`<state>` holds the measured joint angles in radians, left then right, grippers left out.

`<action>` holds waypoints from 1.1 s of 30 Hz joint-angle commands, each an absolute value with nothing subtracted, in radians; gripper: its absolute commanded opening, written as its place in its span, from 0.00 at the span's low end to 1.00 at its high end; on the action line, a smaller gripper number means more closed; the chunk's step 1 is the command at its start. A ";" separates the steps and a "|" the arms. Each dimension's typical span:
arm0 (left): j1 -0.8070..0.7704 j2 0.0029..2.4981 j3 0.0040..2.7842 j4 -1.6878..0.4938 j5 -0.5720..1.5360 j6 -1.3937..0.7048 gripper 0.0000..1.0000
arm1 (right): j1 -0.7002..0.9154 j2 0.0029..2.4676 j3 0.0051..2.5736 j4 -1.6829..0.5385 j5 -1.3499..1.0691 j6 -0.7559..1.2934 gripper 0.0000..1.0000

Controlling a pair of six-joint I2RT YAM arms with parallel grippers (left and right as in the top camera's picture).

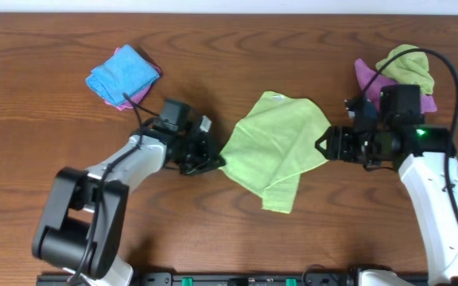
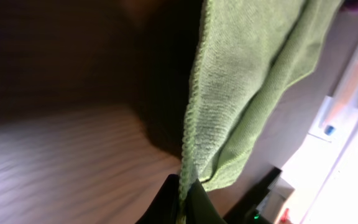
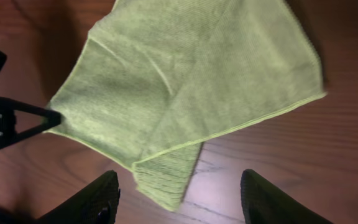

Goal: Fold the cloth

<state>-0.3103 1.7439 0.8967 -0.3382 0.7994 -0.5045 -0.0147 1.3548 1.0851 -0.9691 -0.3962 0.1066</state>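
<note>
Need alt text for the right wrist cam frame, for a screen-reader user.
A light green cloth, partly folded over itself, lies on a dark wooden table. The left claw pinches one corner of it at the frame's left side. The right claw is open at the bottom of the frame, holding nothing.

- This looked like a robotics lab bench rather than a home. Two white-and-black arms, the left arm (image 1: 130,165) and the right arm (image 1: 434,202), stood at the near edge of a wood-grain table (image 1: 237,32).
- A black mounting rail (image 1: 237,278) ran along that edge.
- A loose black cable (image 1: 455,83) looped over the right arm, where a green status light (image 1: 421,133) glowed (bare hardware, nothing domestic).
- Cloths lay about like test samples: a blue and pink stack (image 1: 122,75), a green and purple heap (image 1: 408,70), and a lime cloth (image 1: 277,143) between the arms.
</note>
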 commanded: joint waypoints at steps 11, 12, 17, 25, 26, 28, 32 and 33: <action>-0.219 1.692 0.901 -0.682 0.661 -0.223 0.06 | 0.158 1.371 0.958 -1.007 -0.469 0.134 0.66; -0.219 1.692 0.900 -0.691 0.661 -0.216 0.06 | 0.181 1.371 0.942 -1.007 -0.469 0.134 0.66; -0.219 1.692 0.900 -0.702 0.654 -0.201 0.06 | 0.329 1.371 0.875 -0.978 -0.472 0.181 0.68; -0.223 1.692 0.900 -0.707 0.679 -0.201 0.06 | 0.517 1.380 0.872 -0.852 -0.434 0.394 0.64; -0.225 1.692 0.900 -0.709 0.683 -0.202 0.06 | 0.537 1.386 0.872 -0.848 -0.410 0.421 0.64; -0.233 1.692 0.900 -0.715 0.685 -0.202 0.06 | 0.566 1.399 0.870 -0.838 -0.382 0.452 0.63; -0.253 1.692 0.900 -0.736 0.686 -0.201 0.06 | 0.605 1.448 0.860 -0.788 -0.369 0.513 0.63; -0.258 1.692 0.900 -0.739 0.689 -0.201 0.06 | 0.610 1.461 0.856 -0.775 -0.370 0.525 0.63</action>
